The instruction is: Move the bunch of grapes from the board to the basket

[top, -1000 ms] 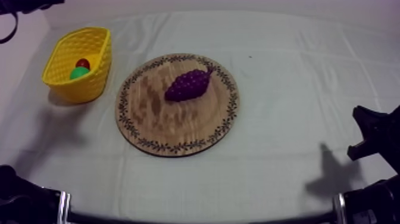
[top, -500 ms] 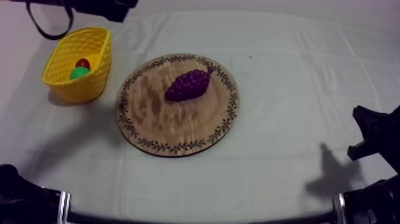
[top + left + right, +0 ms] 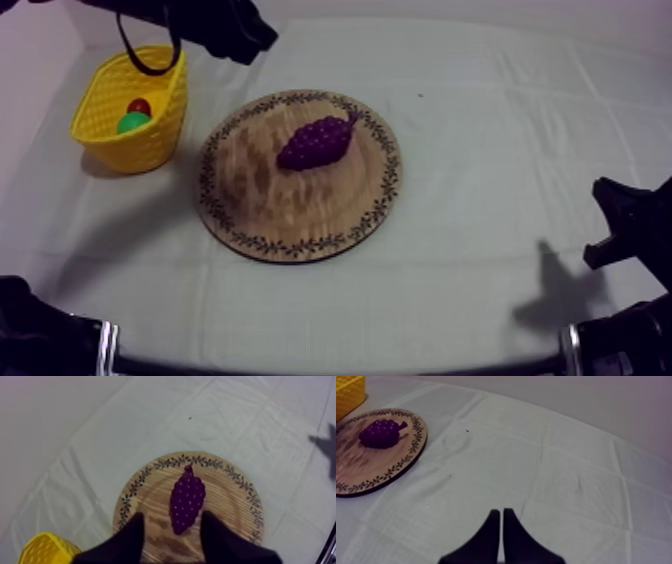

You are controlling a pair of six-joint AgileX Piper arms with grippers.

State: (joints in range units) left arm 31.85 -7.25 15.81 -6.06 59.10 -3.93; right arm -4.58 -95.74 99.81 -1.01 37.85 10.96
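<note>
Lab-style test bench, plain cloth-covered table (image 3: 500,180)

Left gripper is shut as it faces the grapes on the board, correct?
No: the left gripper is open, fingers apart, as the left wrist view shows. It does face the bunch of grapes on the wooden board.

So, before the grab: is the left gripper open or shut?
Open: the left gripper has fingers apart, empty, short of the bunch of grapes.
</note>
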